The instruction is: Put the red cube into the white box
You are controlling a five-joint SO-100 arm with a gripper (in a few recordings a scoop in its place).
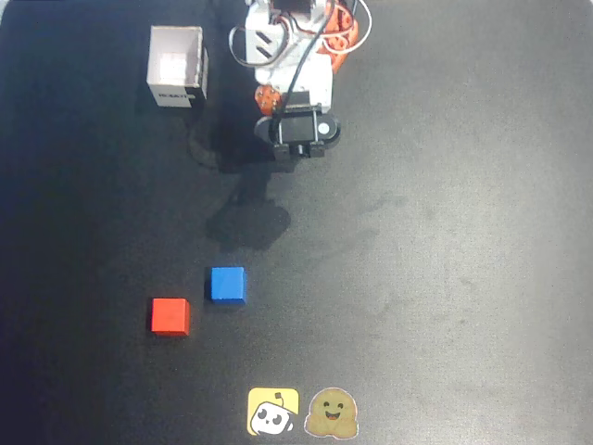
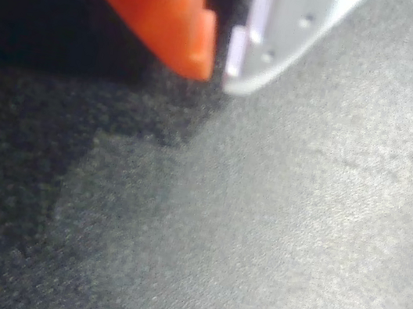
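The red cube (image 1: 170, 316) rests on the black table at the lower left of the overhead view. At the top left stands the white box (image 1: 177, 67), open-topped, with a dark label on its near side. The arm (image 1: 292, 74) is folded at the top centre, to the right of the box and far from the cube. In the wrist view my gripper (image 2: 220, 65) hangs over bare table, its orange finger (image 2: 174, 14) and white finger (image 2: 282, 32) closed tip to tip with nothing between them.
A blue cube (image 1: 227, 284) lies just up and to the right of the red cube, with a small gap between them. Two stickers (image 1: 272, 412) (image 1: 332, 413) are at the table's bottom edge. The arm's shadow (image 1: 246, 222) falls mid-table.
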